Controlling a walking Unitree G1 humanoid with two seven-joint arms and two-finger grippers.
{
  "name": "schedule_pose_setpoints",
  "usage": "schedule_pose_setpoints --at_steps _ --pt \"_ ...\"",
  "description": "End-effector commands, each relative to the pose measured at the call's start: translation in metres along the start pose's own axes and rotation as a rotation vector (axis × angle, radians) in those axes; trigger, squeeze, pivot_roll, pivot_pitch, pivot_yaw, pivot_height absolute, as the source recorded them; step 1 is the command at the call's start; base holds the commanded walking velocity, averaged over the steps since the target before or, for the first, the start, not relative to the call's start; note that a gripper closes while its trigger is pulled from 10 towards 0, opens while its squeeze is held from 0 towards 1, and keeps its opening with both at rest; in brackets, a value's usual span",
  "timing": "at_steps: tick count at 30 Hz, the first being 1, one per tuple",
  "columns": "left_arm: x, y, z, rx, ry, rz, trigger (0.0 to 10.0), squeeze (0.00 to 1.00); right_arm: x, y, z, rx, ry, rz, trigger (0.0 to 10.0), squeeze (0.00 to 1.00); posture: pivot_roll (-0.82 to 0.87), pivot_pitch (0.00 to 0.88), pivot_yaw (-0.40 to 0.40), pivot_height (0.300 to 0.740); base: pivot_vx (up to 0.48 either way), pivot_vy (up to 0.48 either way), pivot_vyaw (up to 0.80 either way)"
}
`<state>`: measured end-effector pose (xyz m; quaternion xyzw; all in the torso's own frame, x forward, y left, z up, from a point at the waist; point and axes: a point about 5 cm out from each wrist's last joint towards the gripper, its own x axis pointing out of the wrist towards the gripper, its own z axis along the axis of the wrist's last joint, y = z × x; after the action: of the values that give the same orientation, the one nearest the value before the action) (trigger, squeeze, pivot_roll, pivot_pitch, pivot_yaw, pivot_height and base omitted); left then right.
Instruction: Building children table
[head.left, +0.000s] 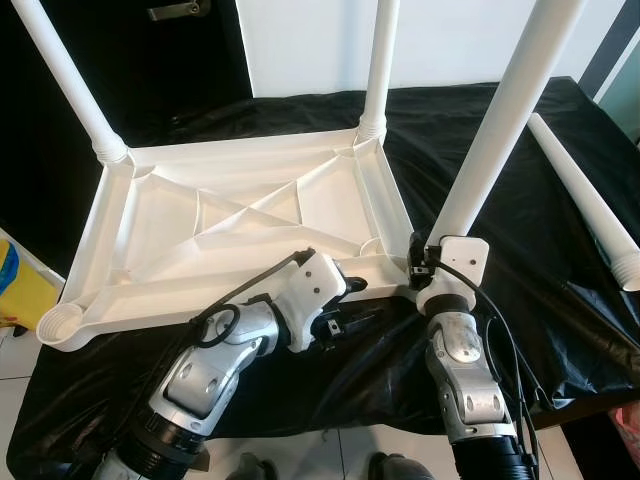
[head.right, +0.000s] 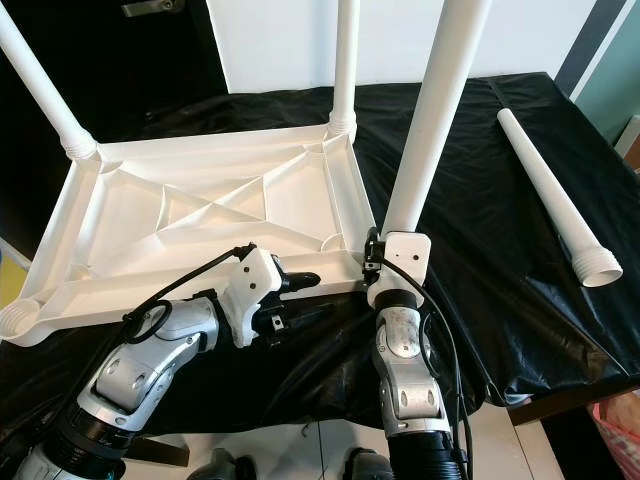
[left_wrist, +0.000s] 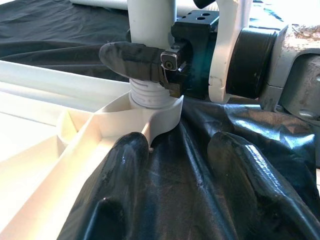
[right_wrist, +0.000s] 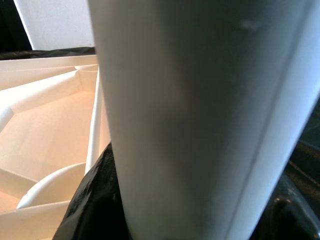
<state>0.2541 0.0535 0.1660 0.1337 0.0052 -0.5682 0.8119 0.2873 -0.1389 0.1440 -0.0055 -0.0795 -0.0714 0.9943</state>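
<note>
The white table top (head.left: 250, 220) lies upside down on a black sheet (head.left: 520, 250), its ribbed underside facing up. Two legs already stand in its far corners: one at the far left (head.left: 65, 85) and one at the far right (head.left: 380, 65). A third leg (head.left: 500, 120) rises from the near right corner socket (left_wrist: 152, 112), tilted a little to the right.

The right gripper (head.left: 425, 268) is at the very base of that third leg, just above the socket, with its fingers clamped around the leg; one taped finger (left_wrist: 132, 60) presses against the leg right over the threaded end. From the right wrist the leg (right_wrist: 200, 120) stands directly against the camera.

The left gripper (head.left: 345, 318) sits just left of the right one, at the table top's near edge, its fingers (left_wrist: 125, 170) spread apart, one lying against the rim beside the socket.

The near left corner socket (head.left: 60, 325) is bare. A fourth leg (head.left: 590, 200) lies loose on the sheet, well to the right of the right gripper.
</note>
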Motion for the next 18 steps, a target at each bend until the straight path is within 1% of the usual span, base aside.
schedule_pose_setpoints --at_steps 1,5,6,8,9,10,11,13,14,15,18 --pt "-0.001 0.0 -0.001 0.006 0.004 0.011 10.0 0.0 -0.004 -0.009 -0.015 -0.007 0.082 -0.038 10.0 0.0 -0.09 0.147 0.041 0.74 0.0 0.0 0.0" --pt "-0.001 0.0 -0.001 0.006 0.004 0.011 10.0 0.0 -0.004 -0.009 -0.015 -0.005 0.084 -0.038 10.0 0.0 -0.09 0.147 0.041 0.74 0.0 0.0 0.0" --pt "-0.001 0.0 -0.001 0.006 0.004 0.011 10.0 0.0 -0.004 -0.01 -0.013 -0.011 0.072 -0.027 10.0 1.0 -0.08 0.147 0.04 0.74 0.0 0.0 0.0" --pt "-0.001 0.0 -0.001 0.006 0.004 0.011 10.0 0.0 -0.004 -0.01 -0.013 -0.011 0.072 -0.027 10.0 1.0 -0.08 0.147 0.04 0.74 0.0 0.0 0.0" --pt "-0.001 0.0 -0.001 0.006 0.004 0.011 10.0 0.0 -0.002 -0.02 -0.006 -0.008 0.019 0.06 10.0 1.0 -0.09 0.145 0.044 0.74 0.0 0.0 0.0" --pt "-0.001 0.0 -0.001 0.006 0.004 0.011 10.0 0.0 -0.002 -0.02 -0.006 -0.008 0.019 0.06 10.0 1.0 -0.09 0.145 0.044 0.74 0.0 0.0 0.0" --pt "-0.002 0.0 0.0 0.007 0.004 0.01 10.0 0.0 -0.002 -0.026 0.0 -0.003 -0.015 0.12 10.0 1.0 -0.09 0.145 0.044 0.74 0.0 0.0 0.0" --pt "-0.002 0.0 0.0 0.007 0.004 0.01 10.0 0.0 -0.002 -0.026 0.0 -0.003 -0.015 0.12 10.0 1.0 -0.09 0.145 0.044 0.74 0.0 0.0 0.0" --pt "-0.001 0.0 0.0 0.008 0.003 0.008 10.0 0.0 -0.001 -0.033 0.004 0.005 -0.037 0.179 10.0 1.0 -0.1 0.146 0.044 0.74 0.0 0.0 0.0" --pt "-0.001 0.0 0.0 0.009 0.002 0.006 10.0 0.0 -0.001 -0.04 0.005 -0.007 -0.047 0.226 10.0 1.0 -0.1 0.147 0.043 0.74 0.0 0.0 0.0" --pt "0.0 0.0 0.0 0.01 0.0 0.004 10.0 0.0 0.001 -0.047 0.006 -0.032 -0.05 0.27 10.0 1.0 -0.1 0.147 0.043 0.74 0.0 0.0 0.0"
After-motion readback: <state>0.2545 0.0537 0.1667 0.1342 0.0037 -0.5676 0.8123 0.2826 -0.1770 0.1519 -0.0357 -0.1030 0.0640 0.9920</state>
